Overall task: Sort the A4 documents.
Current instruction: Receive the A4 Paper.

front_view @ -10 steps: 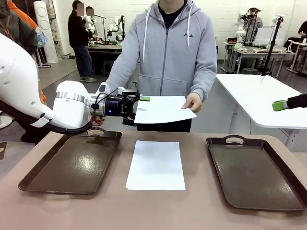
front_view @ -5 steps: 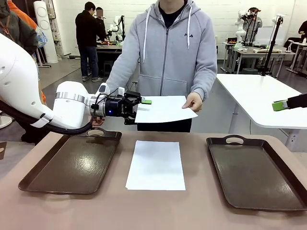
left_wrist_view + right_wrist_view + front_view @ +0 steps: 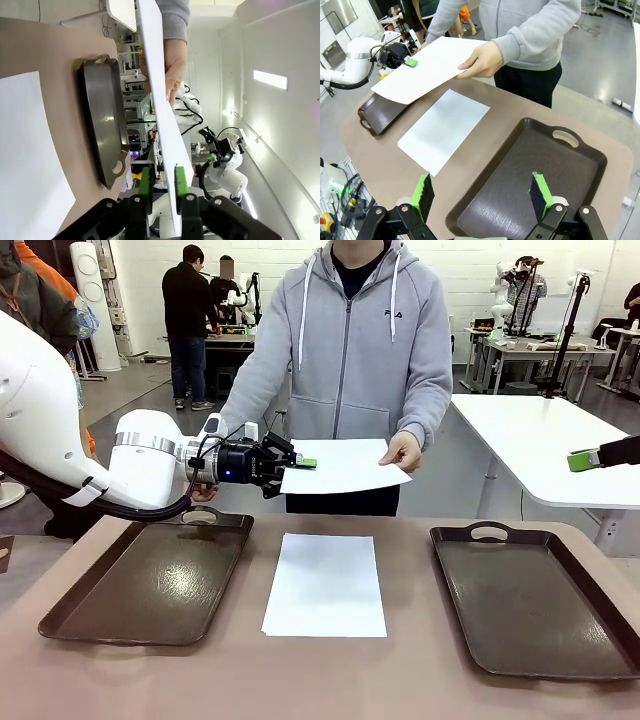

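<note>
A person across the table holds one A4 document (image 3: 345,466) out flat in the air, their hand (image 3: 405,453) on its right edge. My left gripper (image 3: 300,465) is shut on that sheet's left edge. In the left wrist view the sheet (image 3: 159,100) runs edge-on between the green pads (image 3: 180,181). A second A4 document (image 3: 325,584) lies flat on the table between the two trays. My right gripper (image 3: 482,195) hangs open with nothing in it above the right tray (image 3: 520,165), and its green pad (image 3: 583,460) shows at the far right of the front view.
A dark brown handled tray (image 3: 150,580) lies at the table's left and another (image 3: 530,600) at its right, both bare. The person stands close to the far edge. A white table (image 3: 540,430) stands behind at the right.
My left gripper's jaws have closed on the left edge of the sheet that the person holds out. The sheet, the person's hand and the right arm have stayed in place.
</note>
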`<state>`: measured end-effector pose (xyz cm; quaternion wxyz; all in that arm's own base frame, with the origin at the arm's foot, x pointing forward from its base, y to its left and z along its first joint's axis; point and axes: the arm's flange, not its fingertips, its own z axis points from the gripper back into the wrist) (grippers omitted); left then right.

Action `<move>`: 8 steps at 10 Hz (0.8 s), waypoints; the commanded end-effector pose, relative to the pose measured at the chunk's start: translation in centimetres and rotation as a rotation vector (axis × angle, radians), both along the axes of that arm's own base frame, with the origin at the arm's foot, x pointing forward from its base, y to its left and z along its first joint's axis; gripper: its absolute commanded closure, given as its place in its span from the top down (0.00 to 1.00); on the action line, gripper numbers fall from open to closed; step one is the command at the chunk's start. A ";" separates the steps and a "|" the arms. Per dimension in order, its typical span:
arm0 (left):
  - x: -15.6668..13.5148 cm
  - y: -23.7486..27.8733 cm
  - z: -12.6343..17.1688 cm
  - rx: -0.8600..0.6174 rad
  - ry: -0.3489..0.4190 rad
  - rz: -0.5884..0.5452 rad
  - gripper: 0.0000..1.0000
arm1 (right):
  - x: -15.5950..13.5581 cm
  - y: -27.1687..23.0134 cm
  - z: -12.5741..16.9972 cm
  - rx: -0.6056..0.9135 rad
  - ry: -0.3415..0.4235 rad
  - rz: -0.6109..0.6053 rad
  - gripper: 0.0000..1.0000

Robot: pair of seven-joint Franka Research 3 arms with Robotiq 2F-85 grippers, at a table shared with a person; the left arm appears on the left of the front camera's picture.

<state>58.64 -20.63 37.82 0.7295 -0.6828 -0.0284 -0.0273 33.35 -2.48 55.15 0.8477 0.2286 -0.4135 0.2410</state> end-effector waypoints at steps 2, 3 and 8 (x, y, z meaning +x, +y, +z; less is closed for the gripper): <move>-0.1 0.1 0.3 -0.035 -0.008 0.031 0.06 | 0.1 0.1 -0.2 0.010 0.004 0.011 1.00; -0.1 0.3 0.3 -0.040 -0.005 0.039 0.00 | 0.1 0.1 -0.2 0.010 0.004 0.011 1.00; 0.3 0.4 0.3 -0.027 0.005 0.029 0.00 | 0.1 0.1 -0.2 0.010 0.004 0.011 1.00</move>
